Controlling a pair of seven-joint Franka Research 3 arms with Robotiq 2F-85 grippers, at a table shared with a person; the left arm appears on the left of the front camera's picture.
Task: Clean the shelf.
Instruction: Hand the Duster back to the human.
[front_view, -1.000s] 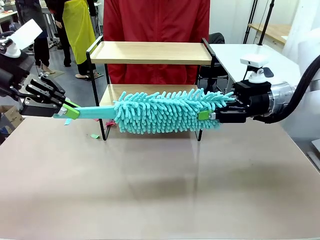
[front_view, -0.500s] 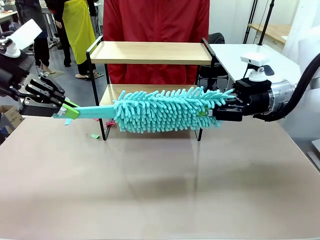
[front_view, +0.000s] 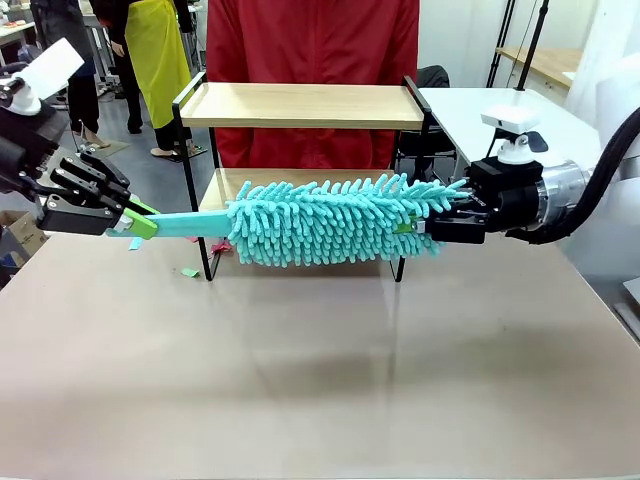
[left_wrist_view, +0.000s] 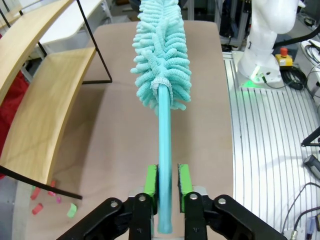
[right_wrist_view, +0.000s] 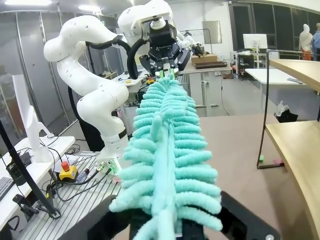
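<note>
Shelf (front_view: 300, 105) cleaning waits on a handover: right gripper (front_view: 425, 230) clenches the duster (front_view: 320, 222) tip at 3 o'clock — left gripper (left_wrist_view: 168, 182) stands released around the handle (left_wrist_view: 164, 150). Best withdraw leftward without nudging it.

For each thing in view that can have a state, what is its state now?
Left gripper: open, pads just beside the duster handle.
Right gripper: shut on the duster head's tip.
Duster: level above the table, in front of the shelf.
Shelf: upright, top board bare.
</note>
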